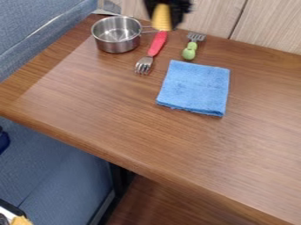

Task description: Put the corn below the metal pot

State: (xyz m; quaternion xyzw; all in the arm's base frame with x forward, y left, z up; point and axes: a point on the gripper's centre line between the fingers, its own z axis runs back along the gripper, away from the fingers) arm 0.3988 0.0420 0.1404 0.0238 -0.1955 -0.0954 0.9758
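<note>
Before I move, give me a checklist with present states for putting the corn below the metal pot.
1. Yellow toy corn held by the black two-finger gripper: ok.
2. Round shiny metal pot upright: ok.
3. Corn over its target: not ok, it is right of the pot in view, near the table's back edge.
4. Red-handled metal fork well off the likely path: not ok, its tines reach lower in view than the pot.
5. Corn's height above the pot's handle: cannot tell.
</note>
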